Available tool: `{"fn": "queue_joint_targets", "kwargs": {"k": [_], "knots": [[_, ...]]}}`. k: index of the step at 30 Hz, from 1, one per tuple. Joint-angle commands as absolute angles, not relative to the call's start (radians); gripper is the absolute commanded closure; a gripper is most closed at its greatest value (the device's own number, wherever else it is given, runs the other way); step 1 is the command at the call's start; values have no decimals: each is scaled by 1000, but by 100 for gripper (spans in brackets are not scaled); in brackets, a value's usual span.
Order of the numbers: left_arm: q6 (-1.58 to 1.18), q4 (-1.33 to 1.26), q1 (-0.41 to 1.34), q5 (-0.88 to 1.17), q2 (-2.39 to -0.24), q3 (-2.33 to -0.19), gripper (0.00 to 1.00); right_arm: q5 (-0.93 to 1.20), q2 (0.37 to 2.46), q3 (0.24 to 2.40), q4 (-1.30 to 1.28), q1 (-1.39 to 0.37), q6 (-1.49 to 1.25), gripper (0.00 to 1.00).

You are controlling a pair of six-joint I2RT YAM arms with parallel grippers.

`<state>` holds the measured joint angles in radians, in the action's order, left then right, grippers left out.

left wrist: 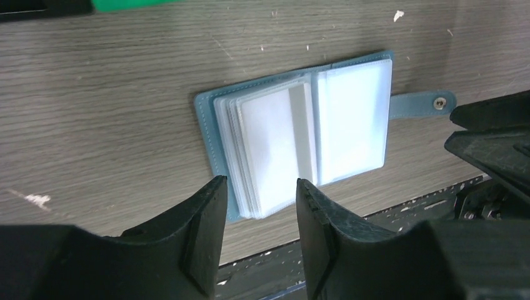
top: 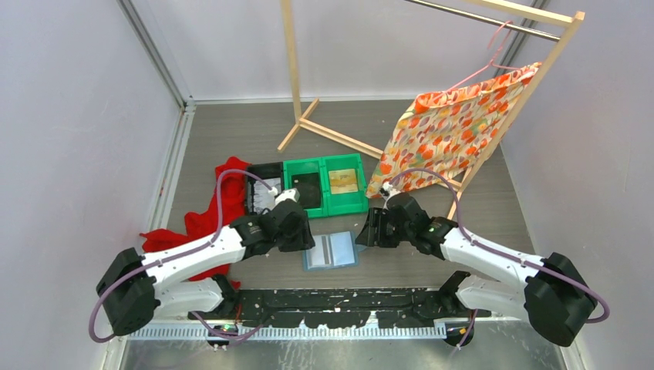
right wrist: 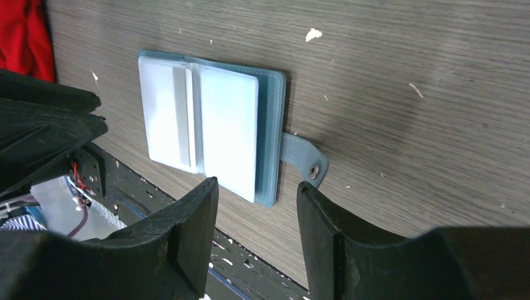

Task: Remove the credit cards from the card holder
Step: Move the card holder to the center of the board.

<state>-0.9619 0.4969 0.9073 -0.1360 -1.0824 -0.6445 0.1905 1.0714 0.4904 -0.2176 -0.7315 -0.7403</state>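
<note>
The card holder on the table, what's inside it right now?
The card holder lies open, showing a stack of frosted plastic sleeves and a greyish strip near the fold. What the sleeves hold is hidden by glare.

Slate-blue card holder (top: 331,250), pale pockets; green bins (top: 325,185); red cloth (top: 205,223)

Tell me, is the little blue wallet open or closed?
Open. The card holder lies spread flat, clear pockets up, closure tab unfastened.

1 card holder (top: 331,250), 2 green bins (top: 345,203)
</note>
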Motion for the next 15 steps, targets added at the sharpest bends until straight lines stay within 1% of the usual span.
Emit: {"fn": "queue_joint_targets", "kwargs": {"k": [1, 6, 15], "knots": [[-1013, 364, 914, -128, -1140, -649, 54, 145, 1044, 527, -210, -734, -745, 46], [-1005, 320, 916, -103, -1219, -656, 53, 138, 1028, 507, -217, -733, -751, 46], [-1005, 253, 934, -70, -1293, -665, 53, 137, 1034, 503, -210, -733, -752, 46]]}}
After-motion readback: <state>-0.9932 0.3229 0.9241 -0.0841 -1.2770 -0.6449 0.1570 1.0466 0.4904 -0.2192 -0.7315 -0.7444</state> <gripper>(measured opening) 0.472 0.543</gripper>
